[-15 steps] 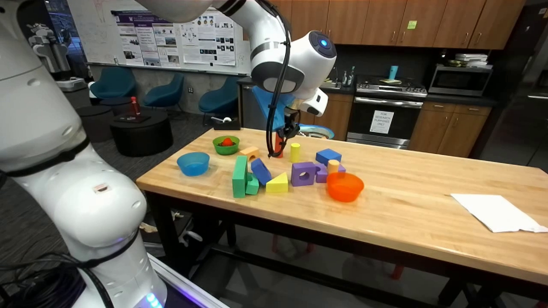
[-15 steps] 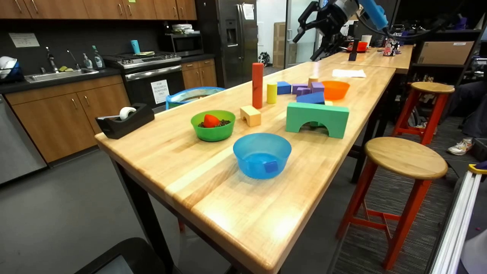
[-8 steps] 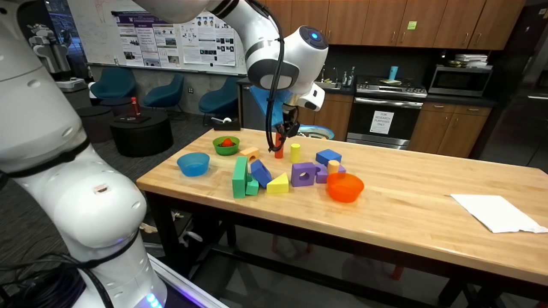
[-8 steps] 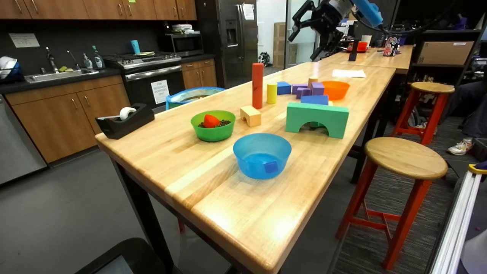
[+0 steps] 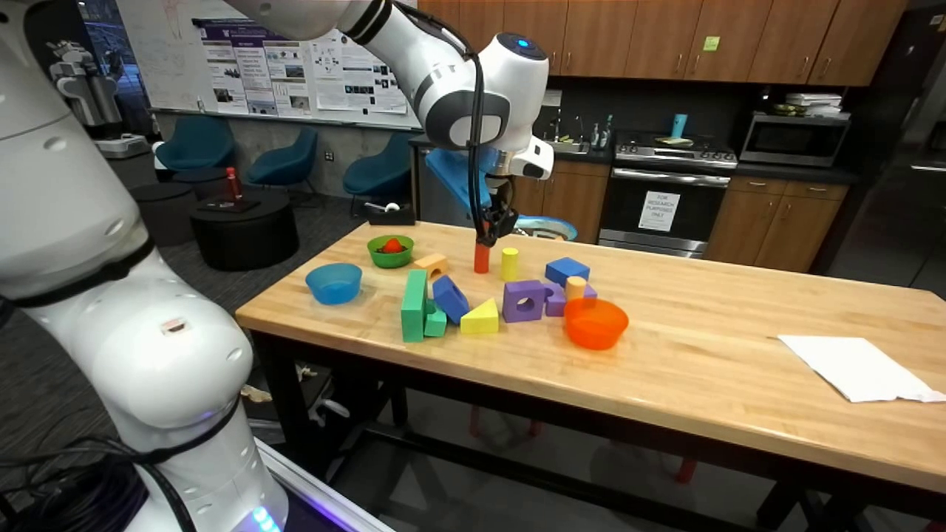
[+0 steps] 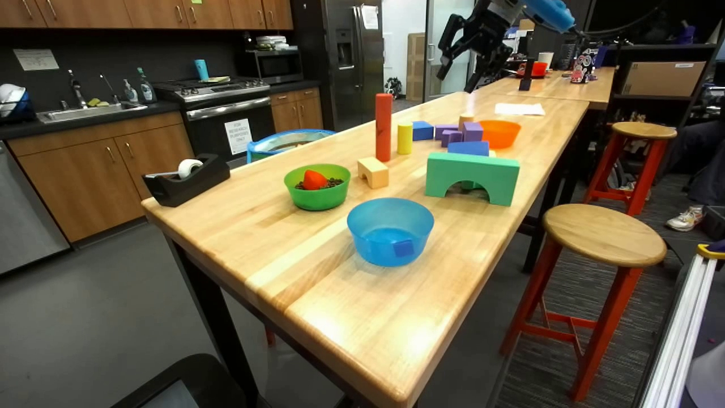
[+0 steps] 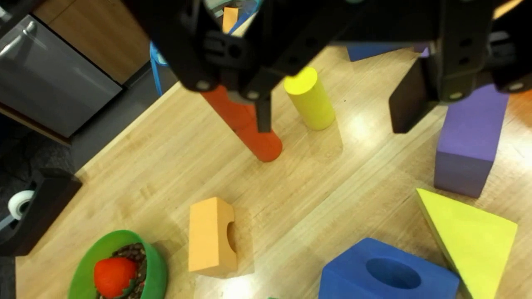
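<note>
In the wrist view we see the pincer [image 7: 333, 110] spread wide across the top of the frame. The yellow cylinder [image 7: 314, 101] shows through its gap, upright on the bench [image 7: 291, 187] below; left of it, the red cylinder [image 7: 247, 126] stands partly hidden behind the pincer.

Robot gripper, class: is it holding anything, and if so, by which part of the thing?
Nothing is held: the gripper is open, and the yellow cylinder seen between its fingers stands on the table below.
</note>
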### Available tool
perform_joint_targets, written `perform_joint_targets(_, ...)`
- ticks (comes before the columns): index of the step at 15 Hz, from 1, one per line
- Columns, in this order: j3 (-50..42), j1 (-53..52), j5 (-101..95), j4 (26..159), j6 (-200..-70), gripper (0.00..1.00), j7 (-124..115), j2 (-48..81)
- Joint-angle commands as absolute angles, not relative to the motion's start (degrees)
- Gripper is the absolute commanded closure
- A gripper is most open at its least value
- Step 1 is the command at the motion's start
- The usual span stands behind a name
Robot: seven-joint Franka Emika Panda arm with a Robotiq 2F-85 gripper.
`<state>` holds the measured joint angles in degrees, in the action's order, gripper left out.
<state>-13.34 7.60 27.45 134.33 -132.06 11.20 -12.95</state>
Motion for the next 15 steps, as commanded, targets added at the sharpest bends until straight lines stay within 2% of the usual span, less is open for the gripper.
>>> perform_joint_targets(1,-12.5,8.6,22.7,134.9,-133.1,0.58,7.5,-14.0)
perform_joint_targets(2,-12.3,8.7,21.2,134.8,-133.5,0.66,6.1,-13.8)
perform_joint_targets(3,-12.1,8.9,19.5,134.7,-134.1,0.24,4.7,-13.7)
perform_joint_targets(4,-11.8,9.2,17.5,134.5,-134.8,0.29,2.5,-13.4)
perform_joint_targets(5,-11.7,9.4,15.8,134.3,-135.1,0.29,0.8,-13.2)
perform_joint_targets(10,-10.5,11.0,4.8,134.3,-133.9,0.02,-6.8,-12.5)
perform_joint_targets(15,-10.7,11.8,0.5,132.7,-131.5,0.0,-11.0,-9.6)
